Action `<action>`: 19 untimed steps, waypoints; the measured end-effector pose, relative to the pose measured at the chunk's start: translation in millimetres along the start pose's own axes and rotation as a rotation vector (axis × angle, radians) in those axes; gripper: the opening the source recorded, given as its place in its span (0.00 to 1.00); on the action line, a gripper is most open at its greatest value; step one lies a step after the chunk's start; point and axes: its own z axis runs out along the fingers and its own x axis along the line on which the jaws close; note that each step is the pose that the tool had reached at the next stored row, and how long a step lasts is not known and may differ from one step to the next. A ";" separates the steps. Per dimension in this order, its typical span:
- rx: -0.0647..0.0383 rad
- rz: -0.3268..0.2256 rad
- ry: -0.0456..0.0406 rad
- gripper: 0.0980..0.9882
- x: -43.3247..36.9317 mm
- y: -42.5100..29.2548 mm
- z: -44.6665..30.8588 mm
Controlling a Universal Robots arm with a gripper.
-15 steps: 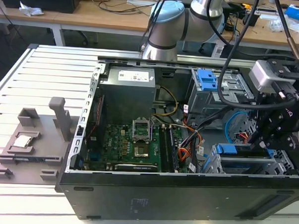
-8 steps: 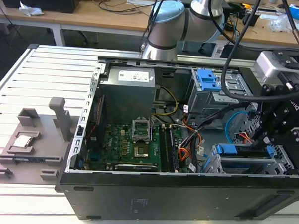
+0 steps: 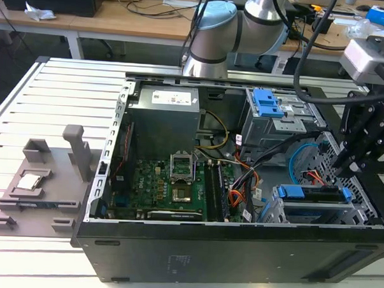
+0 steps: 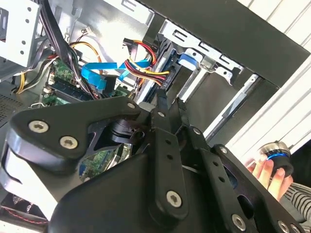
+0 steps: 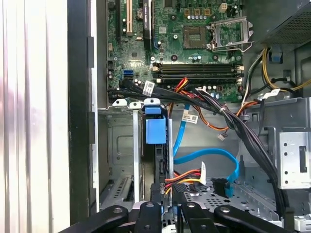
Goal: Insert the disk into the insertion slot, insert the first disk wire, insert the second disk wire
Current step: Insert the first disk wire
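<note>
No text can be read. White rectangular sticker (image 3: 172, 97) on the grey metal power supply box (image 3: 161, 120): dark print lines, too small to make out. In the first wrist view, small white paper tag (image 5: 148, 88) and a second white tag (image 5: 190, 118) on the black cable bundle (image 5: 218, 109), plus a third white tag (image 5: 203, 170) on the red, orange and yellow wires (image 5: 182, 174): all carry marks, illegible. Green motherboard (image 5: 138, 53): fine white printed marks, unreadable.
</note>
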 end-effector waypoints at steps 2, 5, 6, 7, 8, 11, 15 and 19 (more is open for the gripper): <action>0.000 0.000 0.0001 0.07 -0.2 0.0 -0.8; 0.000 0.000 0.0002 0.01 -0.3 0.1 -2.9; 0.000 0.000 0.0002 0.01 -0.3 0.2 -3.8; 0.000 0.000 0.0003 0.01 -0.3 0.2 -4.5; 0.000 0.000 0.0001 0.01 -0.3 0.2 -4.9; 0.000 0.000 0.0002 0.01 -0.3 0.3 -6.8; 0.000 0.000 0.0003 0.01 -0.3 0.4 -11.6; 0.000 0.000 0.0000 0.01 -0.3 0.7 -18.2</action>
